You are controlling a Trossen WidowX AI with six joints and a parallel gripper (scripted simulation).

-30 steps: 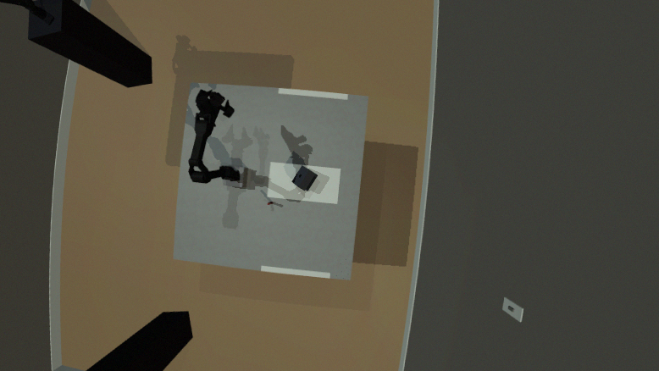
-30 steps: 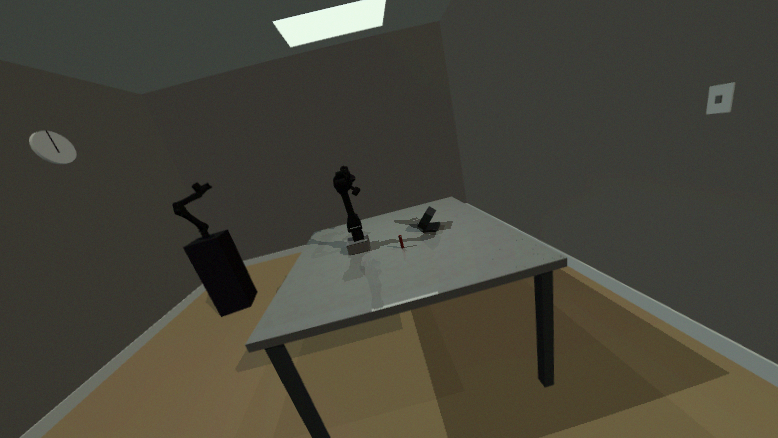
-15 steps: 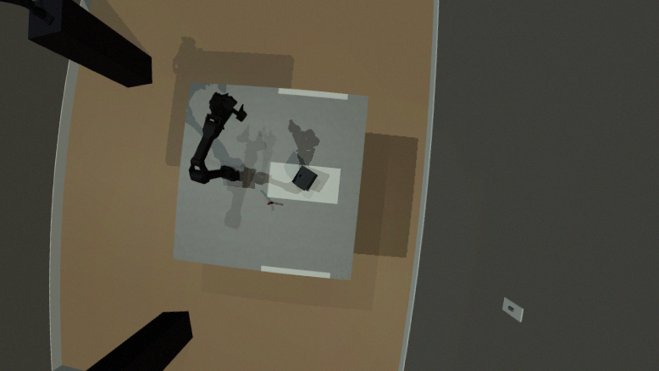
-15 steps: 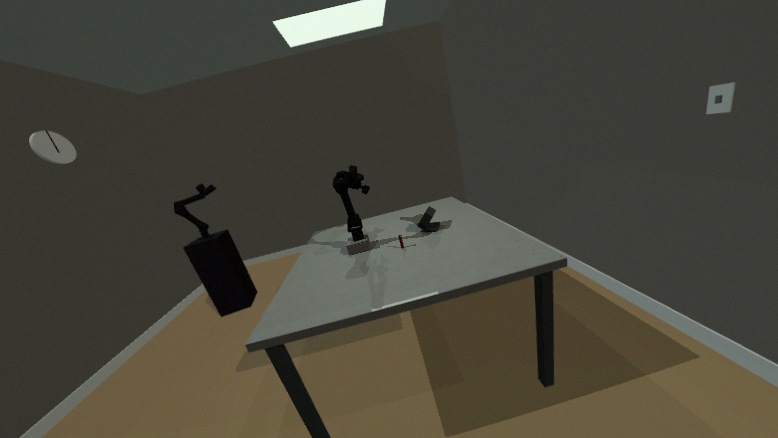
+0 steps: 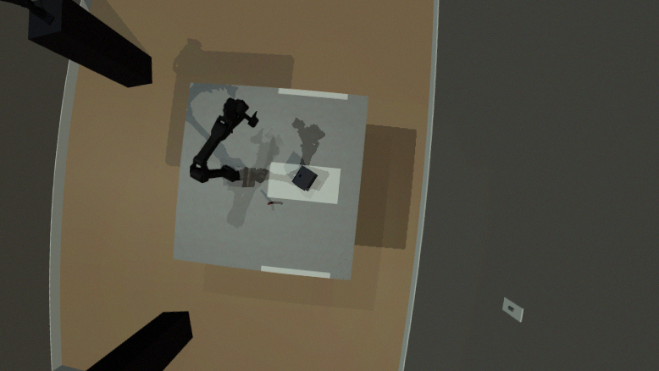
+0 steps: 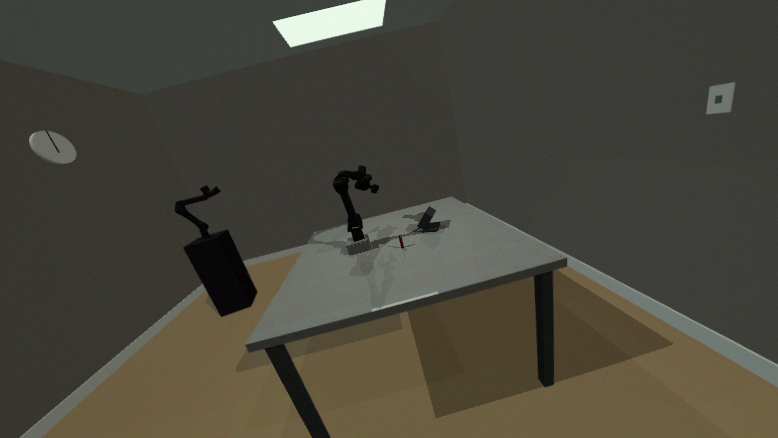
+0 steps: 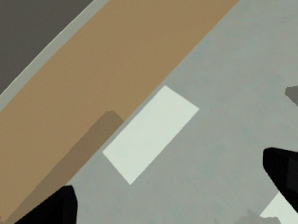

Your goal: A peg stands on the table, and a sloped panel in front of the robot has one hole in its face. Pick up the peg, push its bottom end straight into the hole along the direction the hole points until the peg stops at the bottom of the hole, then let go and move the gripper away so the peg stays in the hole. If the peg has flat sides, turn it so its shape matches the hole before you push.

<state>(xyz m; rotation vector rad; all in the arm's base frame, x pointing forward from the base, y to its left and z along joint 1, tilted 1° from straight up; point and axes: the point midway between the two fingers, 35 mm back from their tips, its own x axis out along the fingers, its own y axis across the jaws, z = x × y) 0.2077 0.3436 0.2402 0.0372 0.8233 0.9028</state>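
The red, slender peg stands upright on the grey, rectangular bench, well apart from the black, two-fingered gripper. The gripper is released, its fingers spread wide with nothing between them. It hangs high above the bench top, up in the air, while the peg is down on the surface, off to the robot's right of it. In the wrist view the two dark fingertips frame grey bench top and a pale, flat rectangle near the bench edge; the peg lies outside that view.

The dark, sloped panel rests on the bench farther out from the robot's base than the peg, tilted and apart from both peg and gripper. Its hole is too small to make out with certainty.
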